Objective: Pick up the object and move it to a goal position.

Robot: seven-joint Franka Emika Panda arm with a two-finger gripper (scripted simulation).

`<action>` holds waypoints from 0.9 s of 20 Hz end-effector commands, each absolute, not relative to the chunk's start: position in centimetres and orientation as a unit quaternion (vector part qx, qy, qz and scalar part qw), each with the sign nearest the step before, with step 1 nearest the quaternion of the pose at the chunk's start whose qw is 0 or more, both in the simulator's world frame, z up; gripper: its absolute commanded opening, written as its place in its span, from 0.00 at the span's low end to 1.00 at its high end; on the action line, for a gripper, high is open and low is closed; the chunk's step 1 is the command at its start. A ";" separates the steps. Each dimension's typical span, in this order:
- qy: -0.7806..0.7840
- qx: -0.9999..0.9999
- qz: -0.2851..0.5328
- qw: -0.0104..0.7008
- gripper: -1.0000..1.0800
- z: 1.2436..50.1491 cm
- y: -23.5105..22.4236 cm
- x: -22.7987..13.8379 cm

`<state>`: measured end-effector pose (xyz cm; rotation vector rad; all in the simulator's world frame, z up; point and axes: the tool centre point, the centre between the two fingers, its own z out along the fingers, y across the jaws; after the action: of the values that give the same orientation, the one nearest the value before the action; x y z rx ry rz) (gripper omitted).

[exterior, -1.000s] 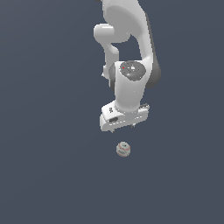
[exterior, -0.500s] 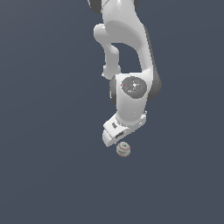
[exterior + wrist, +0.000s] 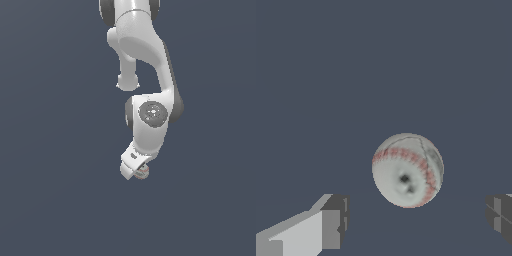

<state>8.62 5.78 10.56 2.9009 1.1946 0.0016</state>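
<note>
The object is a small off-white ball (image 3: 407, 170) with thin red stitch lines, lying on the dark grey surface. In the exterior view most of the ball (image 3: 143, 171) shows, just behind the white hand of the arm. My gripper (image 3: 418, 220) is open: one grey fingertip (image 3: 336, 220) and the other (image 3: 499, 217) stand wide apart, and the ball lies between their lines, a little ahead of the tips, touching neither. In the exterior view the gripper (image 3: 136, 171) is low, right at the ball, its fingers mostly hidden by the hand.
The flat dark grey surface (image 3: 50, 150) spreads all around with no other object in view. The white arm (image 3: 145, 65) rises from the gripper toward the top of the exterior view.
The arm has come down and the gripper has closed in on the ball, which now sits partly hidden behind the hand. The ball has not moved.
</note>
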 end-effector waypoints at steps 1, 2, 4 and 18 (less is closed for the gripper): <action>0.395 0.918 0.000 0.001 0.96 10.2 5.8 8.9; 0.400 0.917 0.000 0.001 0.96 10.1 5.8 9.0; 0.406 0.914 0.000 0.000 0.96 9.9 5.8 9.1; 0.410 0.912 0.000 0.000 0.96 6.4 5.8 9.1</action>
<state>9.16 5.84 7.35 2.8652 1.2870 0.0017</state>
